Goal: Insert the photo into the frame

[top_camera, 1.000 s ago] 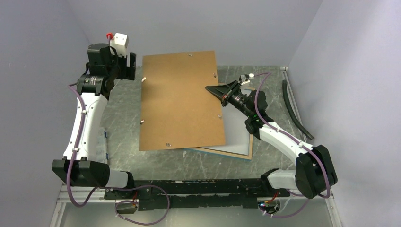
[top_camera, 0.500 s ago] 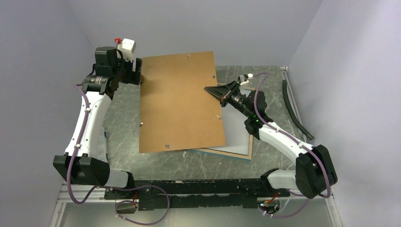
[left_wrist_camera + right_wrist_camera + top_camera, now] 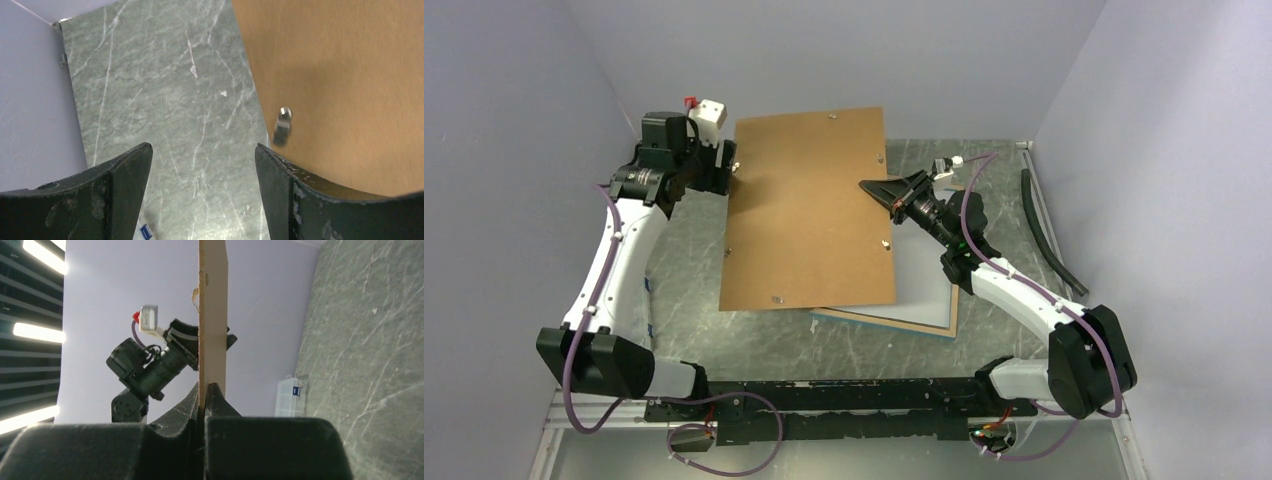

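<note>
counts first: one frame (image 3: 902,321), one photo (image 3: 927,278), one brown backing panel (image 3: 809,210), two grippers, one black strip (image 3: 1049,238) lying at the table's (image 3: 684,260) right side.

frame lay flat on the table right of centre. most of it was hidden under the panel, and only the near edge and near right corner showed, with a thin blue rim and a light wood edge. its long axis ran near to far, skewed a little.

photo sat on the frame white side up, so no print was visible. only a strip to the right of the panel showed, running near to far. i couldn't tell whether it was seated inside the rim.

panel was raised over both, long axis near to far as well. it had small metal tabs along its edges, at least four countable from above. one tab (image 3: 282,125) showed in the left wrist view.

right gripper (image 3: 872,188) was clamped on the panel's right edge. the right wrist view showed the board edge-on, pinched between the closed fingers (image 3: 216,395).

left gripper (image 3: 724,166) was at the panel's far left corner, jaws wide and holding nothing. bare table showed between the fingers (image 3: 127,167). the panel's left edge passed just over the right finger, and i couldn't tell if they touched.
</note>
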You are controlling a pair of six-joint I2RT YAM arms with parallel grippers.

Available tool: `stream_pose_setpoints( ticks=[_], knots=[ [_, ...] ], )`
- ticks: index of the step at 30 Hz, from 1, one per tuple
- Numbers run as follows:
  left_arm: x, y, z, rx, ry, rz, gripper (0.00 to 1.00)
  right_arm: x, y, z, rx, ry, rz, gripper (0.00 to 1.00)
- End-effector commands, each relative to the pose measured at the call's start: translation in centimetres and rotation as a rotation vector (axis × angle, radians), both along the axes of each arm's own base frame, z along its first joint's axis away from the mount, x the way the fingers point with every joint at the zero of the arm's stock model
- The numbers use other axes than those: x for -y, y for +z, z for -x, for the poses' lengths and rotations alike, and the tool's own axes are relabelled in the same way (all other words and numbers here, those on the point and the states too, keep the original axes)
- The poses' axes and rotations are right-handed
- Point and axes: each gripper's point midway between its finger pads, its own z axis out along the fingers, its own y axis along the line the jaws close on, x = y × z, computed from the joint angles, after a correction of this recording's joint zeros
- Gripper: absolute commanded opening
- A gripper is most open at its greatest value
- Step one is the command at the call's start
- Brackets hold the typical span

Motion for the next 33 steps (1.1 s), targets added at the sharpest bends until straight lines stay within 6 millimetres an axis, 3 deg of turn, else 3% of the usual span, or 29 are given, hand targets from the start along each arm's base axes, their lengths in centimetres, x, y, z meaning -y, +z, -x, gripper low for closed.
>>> stream_pose_setpoints(
  ticks=[1, 9, 19, 29, 33],
  knots=[
    [2.2, 0.2, 2.7, -0.019, -0.075, 0.045, 0.81, 1.0, 6.3, 1.2, 0.159, -0.025, -0.124, 0.00],
    [2.2, -2.6, 6.3, -0.095, -0.091, 0.052, 0.80, 1.7, 6.3, 0.1, 0.152, -0.084, -0.137, 0.00],
    [2.7, -3.3, 9.6, -0.136, -0.109, 0.098, 0.78, 2.2, 6.4, -1.2, 0.155, -0.137, -0.140, 0.00],
    [4.2, -5.1, 11.9, -0.216, -0.148, 0.135, 0.76, 2.8, 5.2, -2.5, 0.140, -0.209, -0.089, 0.00],
    [5.0, -5.8, 12.4, -0.248, -0.179, 0.135, 0.78, 4.1, 4.1, -3.5, 0.127, -0.251, -0.064, 0.00]
  ],
)
